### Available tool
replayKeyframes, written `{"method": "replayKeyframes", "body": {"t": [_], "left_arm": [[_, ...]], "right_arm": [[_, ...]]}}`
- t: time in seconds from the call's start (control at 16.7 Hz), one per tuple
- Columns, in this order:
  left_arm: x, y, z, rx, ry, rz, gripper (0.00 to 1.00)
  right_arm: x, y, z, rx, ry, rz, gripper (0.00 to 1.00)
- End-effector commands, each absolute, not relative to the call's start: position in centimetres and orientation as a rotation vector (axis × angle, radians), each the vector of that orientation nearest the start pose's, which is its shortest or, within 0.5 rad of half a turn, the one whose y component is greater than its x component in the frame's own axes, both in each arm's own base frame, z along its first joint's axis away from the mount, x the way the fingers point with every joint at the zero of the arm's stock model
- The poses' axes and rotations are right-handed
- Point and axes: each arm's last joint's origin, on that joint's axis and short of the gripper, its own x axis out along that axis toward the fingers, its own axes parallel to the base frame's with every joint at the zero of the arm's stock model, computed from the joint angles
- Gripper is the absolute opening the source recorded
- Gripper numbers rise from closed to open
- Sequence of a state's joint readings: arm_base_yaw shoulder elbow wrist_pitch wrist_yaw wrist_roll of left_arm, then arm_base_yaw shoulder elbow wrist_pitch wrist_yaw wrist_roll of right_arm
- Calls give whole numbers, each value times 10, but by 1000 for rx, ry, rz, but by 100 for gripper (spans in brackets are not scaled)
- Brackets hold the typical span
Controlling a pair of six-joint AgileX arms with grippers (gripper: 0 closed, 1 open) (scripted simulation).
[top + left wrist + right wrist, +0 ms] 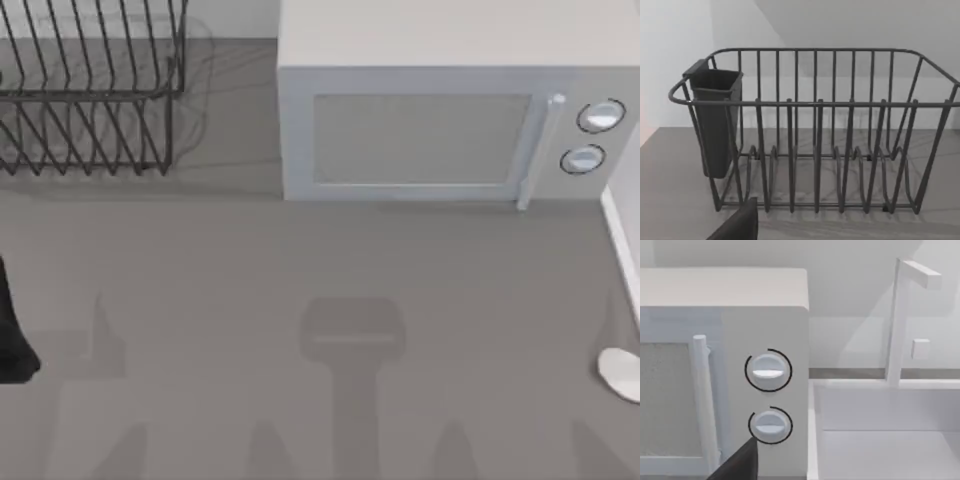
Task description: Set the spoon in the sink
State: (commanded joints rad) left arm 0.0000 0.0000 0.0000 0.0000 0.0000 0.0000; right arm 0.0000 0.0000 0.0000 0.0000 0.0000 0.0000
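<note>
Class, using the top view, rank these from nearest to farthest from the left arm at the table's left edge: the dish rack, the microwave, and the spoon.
Measured from the left arm, at the left edge:
1. Dish rack, back left corner.
2. Microwave, back, right of centre.
3. Spoon, far right edge, beside the sink.

Tabletop (300,260) front and middle: broad open stretch, free passage from left edge to right edge.
Back left: wire dish rack (90,90) with dark cutlery cup (715,120) hung on its side, blocks that corner.
Back centre to right: microwave (440,110) stands tall, door handle (535,150) and 2 knobs (768,370) protrude forward.
Far right: sink (885,435) rim just beside microwave; faucet (900,320) rises behind basin, basin open from above.
Spoon (622,372) lies at right edge, near sink rim.
</note>
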Motion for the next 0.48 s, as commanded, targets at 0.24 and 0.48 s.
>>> {"method": "replayKeyframes", "body": {"t": [0.24,0.48], "left_arm": [[106,-1,160,0,0,0,100],[106,-1,160,0,0,0,100]], "right_arm": [[106,-2,164,-33,39,-4,100],[112,-3,179,-193,267,4,100]]}}
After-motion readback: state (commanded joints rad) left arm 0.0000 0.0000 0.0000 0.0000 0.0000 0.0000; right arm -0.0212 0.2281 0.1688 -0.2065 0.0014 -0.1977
